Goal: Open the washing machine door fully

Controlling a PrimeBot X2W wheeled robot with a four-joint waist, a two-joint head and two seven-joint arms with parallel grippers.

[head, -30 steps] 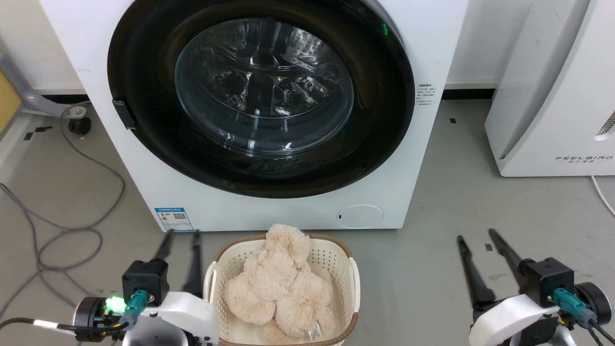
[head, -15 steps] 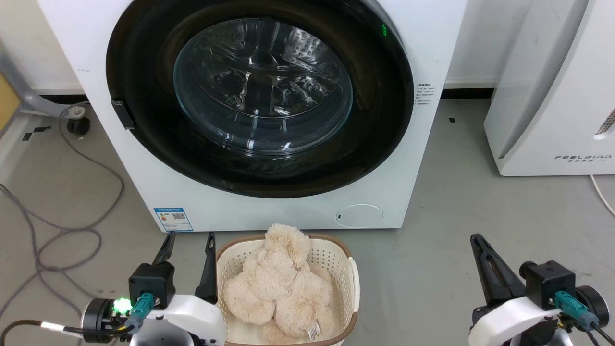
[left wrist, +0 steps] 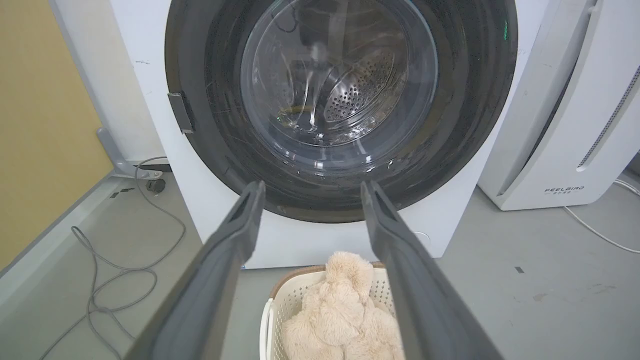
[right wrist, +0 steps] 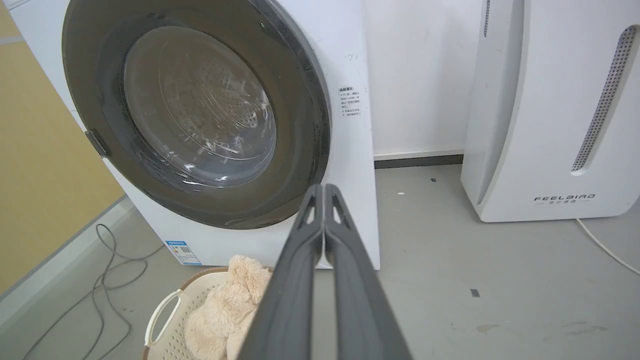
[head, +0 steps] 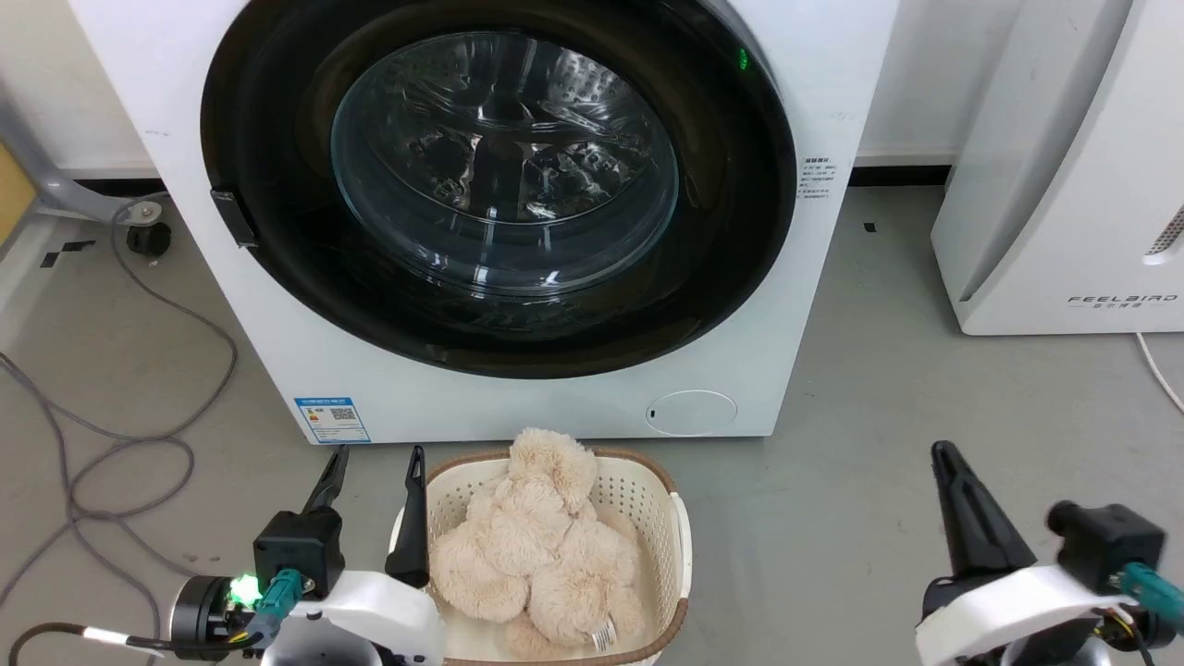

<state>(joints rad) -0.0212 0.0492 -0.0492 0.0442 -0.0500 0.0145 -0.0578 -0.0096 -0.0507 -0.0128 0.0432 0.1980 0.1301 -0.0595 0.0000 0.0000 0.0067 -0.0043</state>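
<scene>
The white washing machine (head: 518,407) stands ahead, its round glossy black door (head: 277,268) shut flat against the front, with a clear glass bowl (head: 504,162) at centre. A small grey handle tab (head: 233,217) sits at the door's left rim. My left gripper (head: 376,455) is open low on the left, well short of the door, nothing between its fingers. In the left wrist view the door (left wrist: 465,120) fills the top, beyond my spread fingers (left wrist: 235,235). My right gripper (head: 948,453) is shut and empty at the lower right; its closed fingertips (right wrist: 324,192) point toward the washer's lower right corner.
A cream laundry basket (head: 671,518) holding a beige plush toy (head: 536,546) sits on the grey floor right before the washer, between my arms. A white FEELBIRD appliance (head: 1064,185) stands to the right. Grey cables (head: 139,444) loop over the floor on the left.
My left gripper's fingers have spread from partly open to wide open and edged forward. My right gripper's fingers have closed together, and that arm has shifted slightly right.
</scene>
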